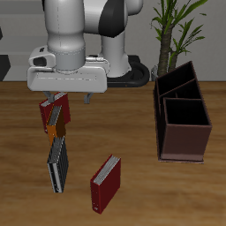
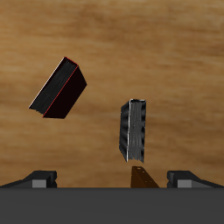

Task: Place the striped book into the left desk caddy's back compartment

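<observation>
Fingers of our gripper [image 1: 75, 100] hang spread and empty above the table, so we judge we are lining up over the orange book, just behind the striped book. We see the left desk caddy [image 1: 182, 110] well apart from it, its back compartment [image 1: 176, 82] holding nothing

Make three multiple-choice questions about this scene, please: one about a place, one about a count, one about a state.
1. Where is the striped book?
A. On top of a dark-red book
B. Held between the jaws
C. On the table, nearer its front edge than the orange book

2. How many plain dark-red books are there?
A. Two
B. One
C. Four

3. How is the gripper?
A. Shut on the orange book
B. Jaws open, holding nothing
C. Shut on the striped book

Answers:
1 C: it rests on the wood just in front of the orange book.
2 A: one is under the gripper, one is near the front edge.
3 B: the wrist view shows the jaws apart with the orange book ungripped between them.
</observation>
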Robot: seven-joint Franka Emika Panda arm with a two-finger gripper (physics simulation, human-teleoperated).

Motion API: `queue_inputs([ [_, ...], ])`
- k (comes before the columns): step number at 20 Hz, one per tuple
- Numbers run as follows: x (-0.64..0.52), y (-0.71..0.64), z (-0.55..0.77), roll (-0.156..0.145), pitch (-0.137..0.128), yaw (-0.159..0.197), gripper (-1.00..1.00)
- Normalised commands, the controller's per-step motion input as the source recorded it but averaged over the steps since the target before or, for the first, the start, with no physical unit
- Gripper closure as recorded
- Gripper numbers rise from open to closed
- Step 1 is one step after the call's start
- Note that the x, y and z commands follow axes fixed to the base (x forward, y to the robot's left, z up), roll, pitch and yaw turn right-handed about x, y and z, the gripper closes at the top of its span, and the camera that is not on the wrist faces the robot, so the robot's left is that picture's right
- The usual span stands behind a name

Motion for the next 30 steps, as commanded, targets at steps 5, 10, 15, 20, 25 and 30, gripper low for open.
queue_inputs([
  [5, -0.02, -0.24, -0.17, 0.005, -0.003, 0.004, -1.0],
  [10, 0.02, -0.09, -0.27, 0.019, 0.013, 0.015, -1.0],
  [15, 0.03, -0.06, -0.23, 0.021, 0.014, 0.0, -1.0],
  [20, -0.01, -0.1, -0.16, -0.013, 0.013, -0.004, -1.0],
  [25, 0.03, -0.09, -0.15, 0.0, 0.005, 0.005, -1.0],
  [30, 0.08, 0.01, -0.23, 0.01, 0.012, 0.004, -1.0],
])
